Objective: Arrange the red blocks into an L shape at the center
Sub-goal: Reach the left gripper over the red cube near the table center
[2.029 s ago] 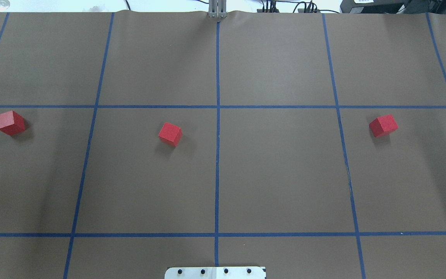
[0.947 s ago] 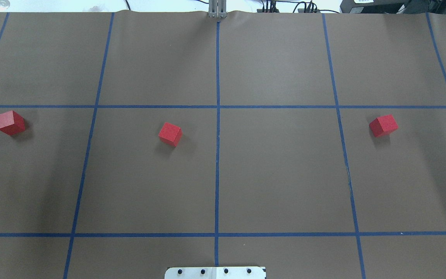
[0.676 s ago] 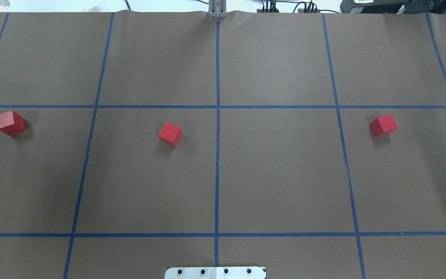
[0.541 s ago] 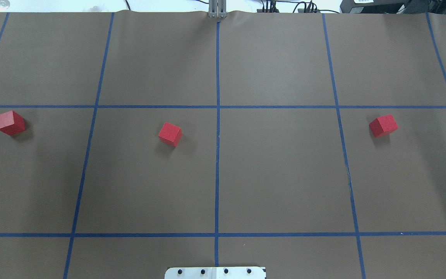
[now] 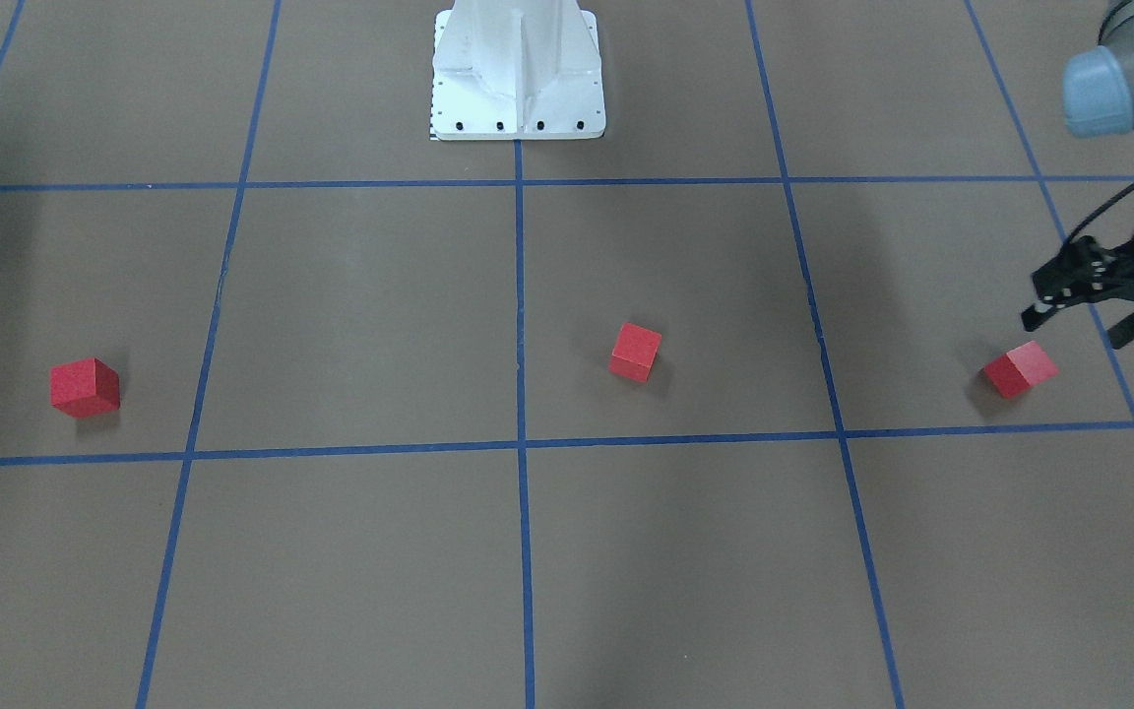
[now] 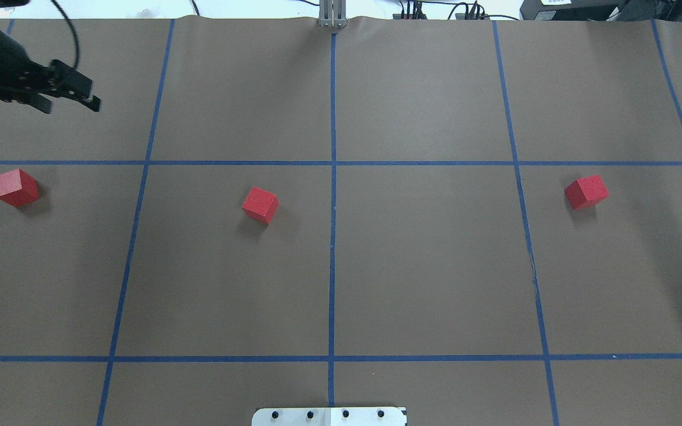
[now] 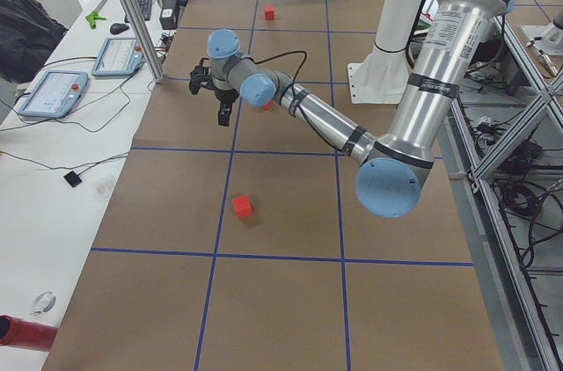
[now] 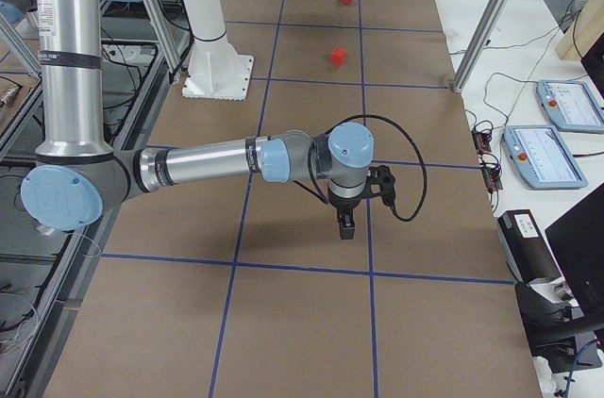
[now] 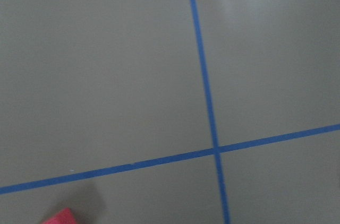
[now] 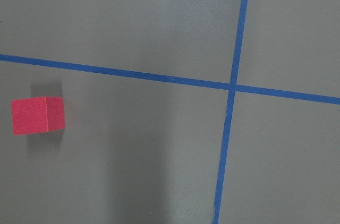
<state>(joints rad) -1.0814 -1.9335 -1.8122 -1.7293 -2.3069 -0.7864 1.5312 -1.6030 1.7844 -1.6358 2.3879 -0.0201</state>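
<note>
Three red blocks lie apart in one row on the brown floor: the left one (image 6: 16, 187) (image 5: 1020, 369), the middle one (image 6: 260, 205) (image 5: 635, 352) and the right one (image 6: 586, 191) (image 5: 85, 387). The center crossing of blue tape (image 6: 333, 163) (image 5: 520, 448) is bare, just right of the middle block. My left gripper (image 6: 70, 105) (image 5: 1074, 330) is open and empty, in the air beyond the left block. My right gripper (image 8: 347, 221) shows only in the exterior right view, and it is open. The right wrist view shows one block (image 10: 38, 115).
The white robot base plate (image 6: 329, 416) (image 5: 518, 123) stands at the near edge on the middle line. A metal post (image 6: 332, 15) stands at the far edge. Tablets and cables lie on the side benches (image 7: 57, 94).
My left gripper has come into the overhead view at the far left, where no arm showed before. The three blocks have not moved.
</note>
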